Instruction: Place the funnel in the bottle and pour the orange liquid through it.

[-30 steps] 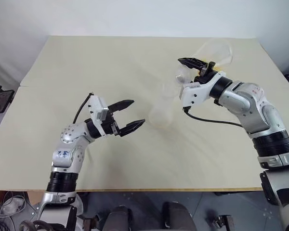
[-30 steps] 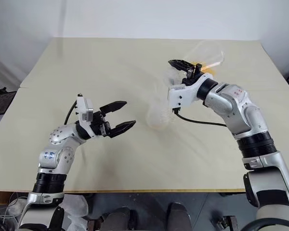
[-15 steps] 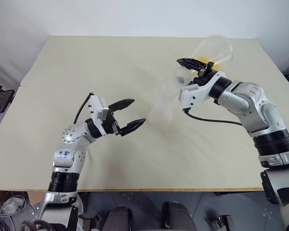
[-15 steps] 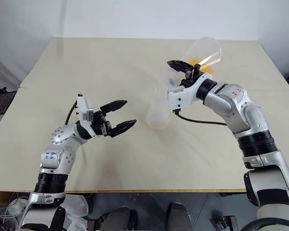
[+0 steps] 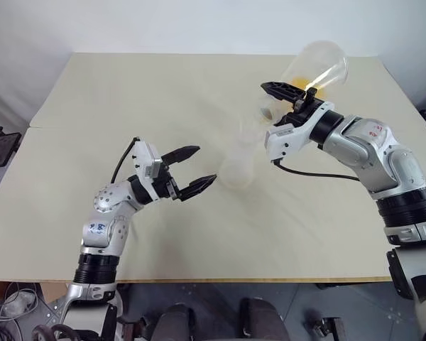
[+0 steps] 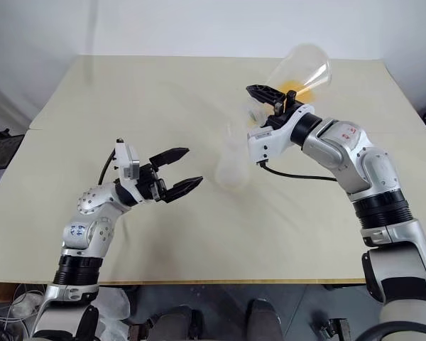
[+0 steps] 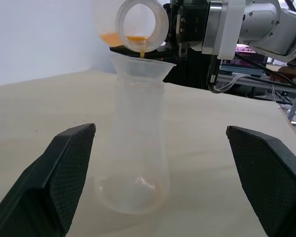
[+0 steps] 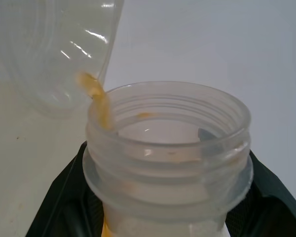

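Observation:
The bottle (image 7: 138, 143) stands upright mid-table, the clear funnel (image 7: 142, 66) seated in its neck. My right gripper (image 5: 292, 96) is shut on the neck of a wider clear flask (image 5: 318, 65), which is tipped with its mouth over the funnel. Orange liquid (image 7: 139, 40) runs in a thin stream from the flask's lip into the funnel, and more orange liquid (image 5: 307, 85) lies inside the flask. A faint orange tint shows at the bottle's base. My left gripper (image 5: 203, 165) is open, level with the bottle's lower part and just left of it, not touching.
The beige table (image 5: 128, 92) stretches wide on all sides of the bottle. A black cable (image 5: 319, 176) hangs from my right wrist above the tabletop.
My right wrist has rolled, lifting the flask's base higher and tipping it further. The left arm and the bottle have stayed still.

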Action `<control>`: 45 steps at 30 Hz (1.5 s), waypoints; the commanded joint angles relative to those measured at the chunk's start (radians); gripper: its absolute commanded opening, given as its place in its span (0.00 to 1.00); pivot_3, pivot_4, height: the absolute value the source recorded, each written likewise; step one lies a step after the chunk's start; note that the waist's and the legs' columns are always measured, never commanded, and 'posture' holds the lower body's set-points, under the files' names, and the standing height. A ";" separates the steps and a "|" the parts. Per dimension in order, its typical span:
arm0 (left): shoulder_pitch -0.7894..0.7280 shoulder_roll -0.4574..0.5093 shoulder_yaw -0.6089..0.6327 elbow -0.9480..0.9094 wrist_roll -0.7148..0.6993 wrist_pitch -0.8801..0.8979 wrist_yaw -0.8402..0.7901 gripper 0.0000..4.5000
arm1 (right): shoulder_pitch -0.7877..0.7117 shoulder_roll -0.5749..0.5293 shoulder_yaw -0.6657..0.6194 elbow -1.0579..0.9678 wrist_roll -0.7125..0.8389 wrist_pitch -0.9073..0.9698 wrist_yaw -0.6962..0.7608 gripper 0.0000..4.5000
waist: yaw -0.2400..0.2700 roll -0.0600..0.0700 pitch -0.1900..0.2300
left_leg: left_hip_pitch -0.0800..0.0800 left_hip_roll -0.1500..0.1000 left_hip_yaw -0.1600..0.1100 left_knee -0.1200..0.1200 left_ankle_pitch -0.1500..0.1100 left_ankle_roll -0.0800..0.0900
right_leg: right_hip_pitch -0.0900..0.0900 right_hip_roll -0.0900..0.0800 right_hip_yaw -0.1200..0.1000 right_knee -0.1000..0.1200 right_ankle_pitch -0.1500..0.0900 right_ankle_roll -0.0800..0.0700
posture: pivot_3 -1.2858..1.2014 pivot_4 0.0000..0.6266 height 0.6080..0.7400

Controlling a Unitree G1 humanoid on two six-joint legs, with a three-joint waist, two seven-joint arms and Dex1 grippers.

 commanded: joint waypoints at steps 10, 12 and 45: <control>-0.018 -0.005 0.003 -0.009 -0.003 -0.023 0.004 1.00 | -0.052 -0.021 -0.009 -0.011 -0.037 -0.035 -0.053 0.55 | 0.000 0.000 0.000 | 0.000 0.000 0.000 0.000 0.000 0.000 | 0.000 0.000 0.000 0.000 0.000 0.000 | 0.52 0.24 1.00; -0.019 -0.005 0.003 -0.009 -0.003 -0.024 0.004 1.00 | -0.051 -0.020 -0.008 -0.011 -0.039 -0.036 -0.056 0.55 | 0.000 0.000 0.000 | 0.000 0.000 0.000 0.000 0.000 0.000 | 0.000 0.000 0.000 0.000 0.000 0.000 | 0.52 0.24 1.00; -0.052 0.000 -0.005 -0.015 0.019 -0.034 0.010 1.00 | -0.035 -0.021 -0.001 -0.033 -0.099 -0.052 -0.129 0.55 | -0.001 0.000 0.000 | 0.000 0.000 0.000 0.000 0.000 0.000 | 0.000 0.000 0.000 0.000 0.000 0.000 | 0.52 0.24 1.00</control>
